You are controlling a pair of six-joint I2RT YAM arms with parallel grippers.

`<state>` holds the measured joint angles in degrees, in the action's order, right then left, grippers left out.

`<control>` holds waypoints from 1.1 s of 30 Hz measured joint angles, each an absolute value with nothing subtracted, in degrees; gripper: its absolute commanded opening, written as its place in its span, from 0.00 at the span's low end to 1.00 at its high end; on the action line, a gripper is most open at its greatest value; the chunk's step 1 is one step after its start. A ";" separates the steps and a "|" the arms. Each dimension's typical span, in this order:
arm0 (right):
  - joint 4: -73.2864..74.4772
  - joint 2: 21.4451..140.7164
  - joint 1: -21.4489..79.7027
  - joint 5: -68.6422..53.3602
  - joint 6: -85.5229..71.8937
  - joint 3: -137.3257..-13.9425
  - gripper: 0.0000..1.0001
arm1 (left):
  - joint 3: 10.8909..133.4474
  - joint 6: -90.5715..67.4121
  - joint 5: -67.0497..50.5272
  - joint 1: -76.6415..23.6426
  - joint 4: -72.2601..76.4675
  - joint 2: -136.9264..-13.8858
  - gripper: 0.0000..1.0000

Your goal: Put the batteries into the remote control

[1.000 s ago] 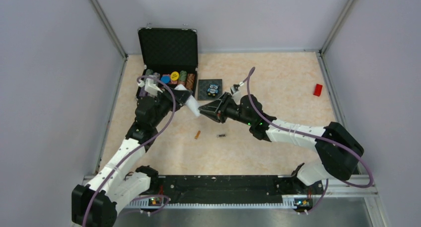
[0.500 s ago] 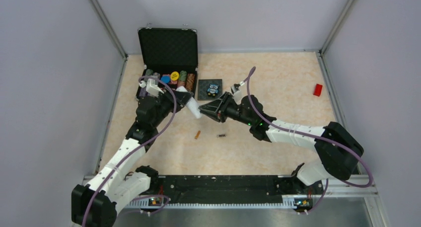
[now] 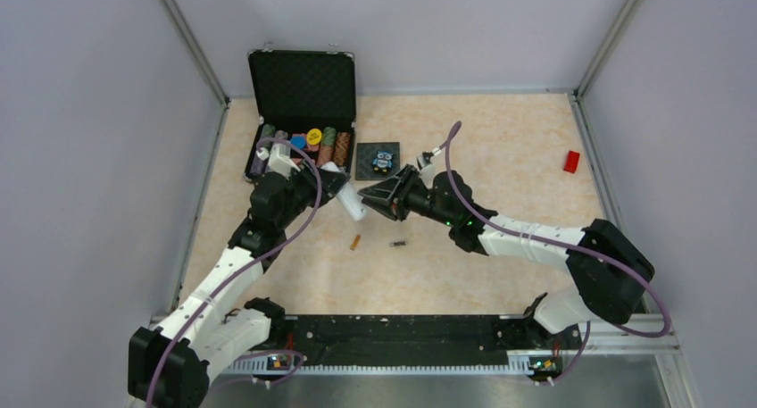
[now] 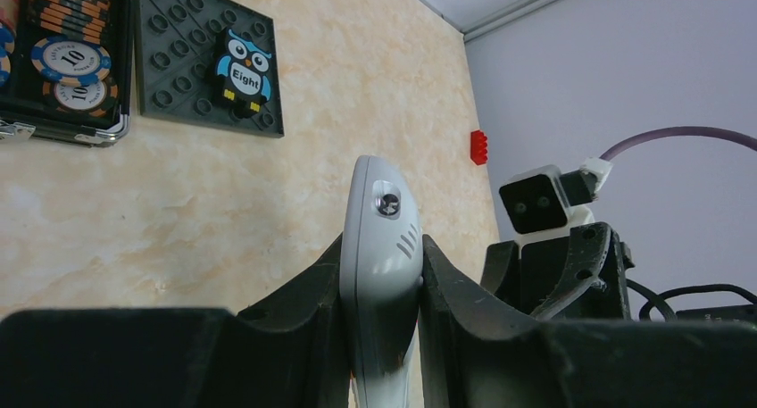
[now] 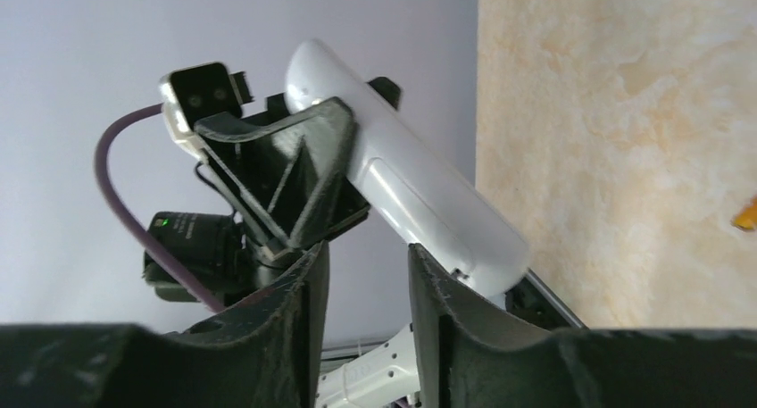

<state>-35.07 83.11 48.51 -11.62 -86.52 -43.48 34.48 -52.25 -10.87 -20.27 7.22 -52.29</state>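
My left gripper point(image 4: 382, 244) is clenched on the remote control point(image 4: 380, 203), lifted left of centre in the top view. My right gripper point(image 5: 366, 252) sits just beside its free end, jaws slightly apart, nothing in them. 0 of 2 loaded: orange battery point(image 3: 355, 243) and dark battery point(image 3: 398, 244) lie on the table point(image 3: 500, 149), centre frame. Back cover looks closed, so I'd guess that's next. Owl tile point(image 3: 378, 161), chip case point(image 3: 299, 95) and red block point(image 3: 571, 161) aren't in the way.
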 measured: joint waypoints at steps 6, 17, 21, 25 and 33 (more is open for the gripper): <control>-27.14 82.63 48.42 -11.49 -87.55 -43.48 0.49 | 34.48 -51.44 -10.00 -20.25 7.27 -52.29 0.00; -25.28 82.50 48.40 -11.46 -88.20 -43.48 0.25 | 34.50 -51.44 -10.02 -20.27 7.77 -52.29 0.00; -25.30 82.50 48.40 -11.53 -88.31 -43.51 0.28 | 34.50 -51.44 -10.00 -20.27 7.77 -52.29 0.00; -25.30 82.50 48.42 -11.84 -88.33 -43.48 0.30 | 34.50 -51.44 -10.00 -20.27 7.77 -52.29 0.00; -25.32 82.50 48.42 -12.25 -88.29 -43.51 0.15 | 34.50 -51.27 -9.58 -20.27 7.97 -52.29 0.00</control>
<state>-25.32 82.50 48.42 -12.25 -88.29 -43.51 34.50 -51.27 -9.58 -20.27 7.97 -52.29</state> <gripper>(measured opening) 0.229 0.321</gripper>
